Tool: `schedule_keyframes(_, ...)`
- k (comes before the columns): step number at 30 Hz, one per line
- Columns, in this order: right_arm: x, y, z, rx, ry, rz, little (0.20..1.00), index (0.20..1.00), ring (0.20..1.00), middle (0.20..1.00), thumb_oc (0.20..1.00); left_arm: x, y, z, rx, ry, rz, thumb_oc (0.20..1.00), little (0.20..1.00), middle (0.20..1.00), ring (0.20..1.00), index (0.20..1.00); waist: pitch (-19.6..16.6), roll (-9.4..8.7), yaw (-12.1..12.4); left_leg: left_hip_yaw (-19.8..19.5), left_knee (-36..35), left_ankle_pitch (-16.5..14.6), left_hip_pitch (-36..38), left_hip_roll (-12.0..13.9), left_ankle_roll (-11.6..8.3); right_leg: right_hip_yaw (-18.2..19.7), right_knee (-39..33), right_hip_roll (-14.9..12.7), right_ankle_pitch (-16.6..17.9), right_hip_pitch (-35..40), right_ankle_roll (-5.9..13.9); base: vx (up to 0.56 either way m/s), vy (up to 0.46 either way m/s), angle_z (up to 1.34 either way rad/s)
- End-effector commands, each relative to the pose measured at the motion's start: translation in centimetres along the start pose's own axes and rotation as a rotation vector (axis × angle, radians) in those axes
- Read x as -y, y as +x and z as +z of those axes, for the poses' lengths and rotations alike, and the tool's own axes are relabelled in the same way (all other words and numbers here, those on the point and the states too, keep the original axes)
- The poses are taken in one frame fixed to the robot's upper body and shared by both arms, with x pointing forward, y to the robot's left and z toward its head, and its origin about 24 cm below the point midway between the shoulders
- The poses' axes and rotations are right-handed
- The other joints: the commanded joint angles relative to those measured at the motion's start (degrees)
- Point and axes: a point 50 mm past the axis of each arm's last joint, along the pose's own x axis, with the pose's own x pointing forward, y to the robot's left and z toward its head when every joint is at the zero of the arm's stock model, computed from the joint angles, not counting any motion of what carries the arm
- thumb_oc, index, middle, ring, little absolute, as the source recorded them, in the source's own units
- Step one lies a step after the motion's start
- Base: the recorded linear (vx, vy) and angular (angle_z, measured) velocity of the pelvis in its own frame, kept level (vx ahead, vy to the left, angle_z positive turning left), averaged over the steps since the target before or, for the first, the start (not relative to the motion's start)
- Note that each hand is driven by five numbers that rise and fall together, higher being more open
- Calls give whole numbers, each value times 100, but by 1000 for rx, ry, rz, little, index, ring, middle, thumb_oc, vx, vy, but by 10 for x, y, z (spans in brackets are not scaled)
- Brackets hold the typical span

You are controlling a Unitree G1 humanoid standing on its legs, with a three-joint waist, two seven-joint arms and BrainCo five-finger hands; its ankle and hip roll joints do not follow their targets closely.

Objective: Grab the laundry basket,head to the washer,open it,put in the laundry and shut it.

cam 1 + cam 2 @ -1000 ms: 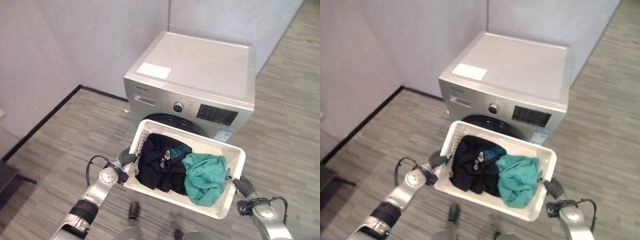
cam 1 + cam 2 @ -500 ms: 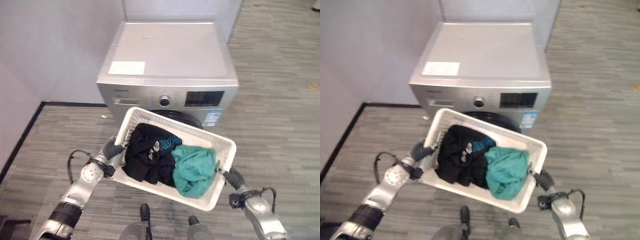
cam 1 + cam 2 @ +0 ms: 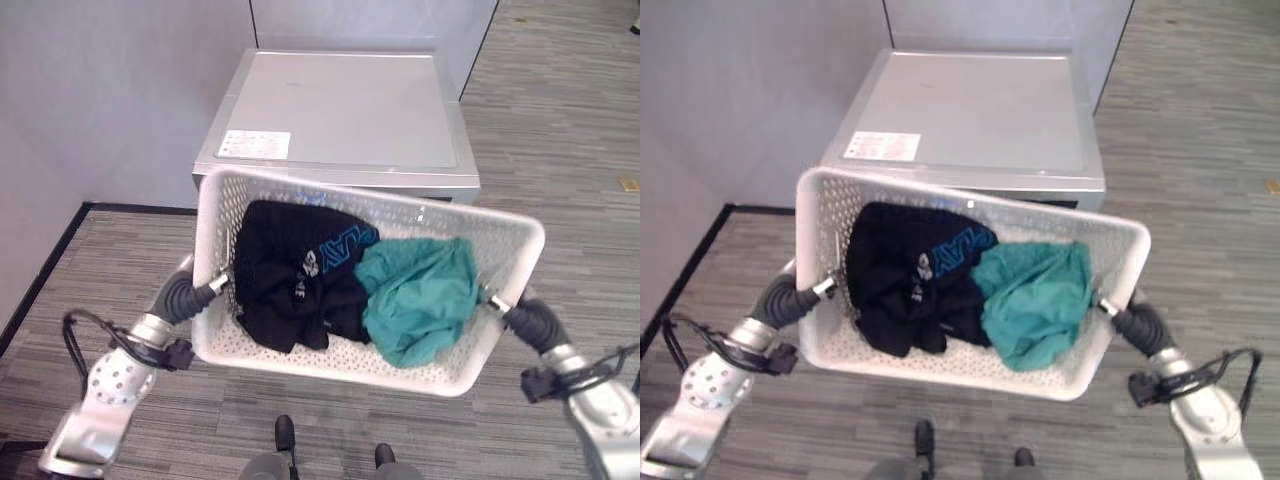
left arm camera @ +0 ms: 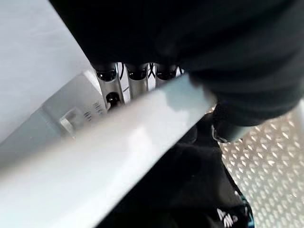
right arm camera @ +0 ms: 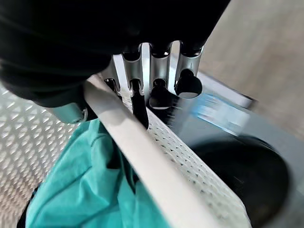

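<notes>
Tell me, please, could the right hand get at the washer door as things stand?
Probably not: the right hand is curled round the laundry basket rim, as is the left hand, and the basket hangs before the washer front.

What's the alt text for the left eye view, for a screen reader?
A white laundry basket is held up between the left hand and right hand, each gripping an end rim. Inside lie a black garment and a teal garment. Behind it stands a silver washer on grey striped flooring.
</notes>
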Motion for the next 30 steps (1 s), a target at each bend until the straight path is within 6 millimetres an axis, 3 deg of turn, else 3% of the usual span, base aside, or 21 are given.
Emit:
schedule_keyframes(1,94,-5,8,7,-40,-343,200,200,200,200,200,-89,24,-7,-34,65,285,200,200,200,200,200,-719,-20,62,-91,600,-710,-168,362,-198,-113,535,-50,-97,-589,-65,-16,-42,9)
schedule_keyframes(2,107,14,25,21,-104,-316,200,200,200,200,200,-87,55,1,-4,30,227,200,200,200,200,200,-749,-19,60,-149,624,-672,-175,373,-226,-151,556,-21,-113,-571,-67,-19,-43,30)
schedule_keyframes(3,110,14,24,22,-102,-327,200,200,200,200,200,-87,60,3,6,30,224,200,200,200,200,200,-714,-26,89,-169,632,-673,-182,374,-228,-171,558,-19,-116,-564,-69,-26,-56,37)
schedule_keyframes(6,131,34,51,59,-177,-331,200,200,200,200,200,-81,103,21,51,10,188,200,200,200,200,200,-695,-34,115,-246,663,-616,-215,412,-287,-242,596,42,-145,-546,-85,-44,-58,25)
schedule_keyframes(10,151,71,76,58,-238,-347,200,200,200,200,200,-69,156,47,68,-47,138,200,200,200,200,200,-656,-65,189,-344,718,-555,-233,505,-366,-331,640,163,-197,-501,-143,-7,-84,19)
schedule_keyframes(12,155,86,82,41,-242,-356,200,200,200,200,200,-58,175,50,29,-49,105,200,200,200,200,200,-630,-87,215,-378,743,-508,-253,572,-413,-358,706,240,-252,-500,-183,-25,-104,17)
schedule_keyframes(13,157,104,88,19,-249,-367,200,200,200,200,200,-47,190,53,-12,-55,80,200,200,200,200,200,-543,-112,178,-441,923,-470,-367,673,-491,-364,819,355,-339,-523,-264,-29,-155,19)
schedule_keyframes(15,155,123,93,5,-236,-360,200,200,200,200,200,-39,201,49,-72,-53,66,200,200,200,200,200,-433,-156,115,-513,1464,-462,-606,771,-560,-381,912,496,-435,-481,-419,-19,-162,28)
schedule_keyframes(16,150,133,97,13,-223,-349,200,200,200,200,200,-37,204,50,-84,-55,64,200,200,200,200,200,-350,-173,133,-569,1875,-317,-776,806,-583,-382,946,540,-440,-446,-478,-29,-129,33)
schedule_keyframes(18,136,159,102,-10,-230,-321,200,200,200,200,200,-37,208,44,-138,-45,71,200,200,200,200,200,-207,-184,196,-779,2676,-229,-1134,718,-523,-369,980,607,-462,-377,-567,13,-71,14)
schedule_keyframes(21,132,174,101,-67,-212,-333,200,200,200,200,200,-31,215,46,-164,-60,77,200,200,200,200,200,-177,-179,211,-537,2448,-178,-1405,842,-493,-437,807,607,-526,-198,-536,124,33,10)
schedule_keyframes(22,129,179,100,-81,-196,-335,200,200,200,200,200,-26,217,47,-176,-57,67,200,200,200,200,200,-217,-180,250,-413,2103,-191,-1434,879,-472,-404,719,577,-531,-130,-502,304,199,18)
schedule_keyframes(23,124,186,91,-127,-181,-346,200,200,200,200,200,-18,220,47,-186,-33,53,200,200,200,200,200,-289,-93,335,-253,1356,39,-1607,906,-510,-405,630,571,-584,12,-446,396,283,20)
schedule_keyframes(26,118,192,86,-173,-170,-339,200,200,200,200,200,-13,222,48,-192,-18,42,200,200,200,200,200,-368,-31,400,-13,937,114,-1553,910,-496,-360,693,493,-725,140,-347,301,248,18)
schedule_keyframes(28,114,194,78,-213,-156,-332,200,200,200,200,200,-1,226,56,-170,18,2,200,200,200,200,200,-492,-5,442,-206,1103,69,-1534,647,-382,-366,998,314,-742,213,-223,344,280,-28)
schedule_keyframes(29,113,196,78,-216,-142,-336,200,200,200,200,200,9,227,62,-146,20,-25,200,200,200,200,200,-542,-15,450,-125,1257,-132,-1419,431,-216,-319,1544,137,-405,61,-75,300,277,-41)
schedule_keyframes(30,113,196,77,-216,-141,-335,200,200,200,200,200,9,227,62,-146,20,-25,200,200,200,200,200,-547,-23,462,-110,1262,-141,-1419,427,-210,-305,1556,126,-412,51,-69,306,302,-41)
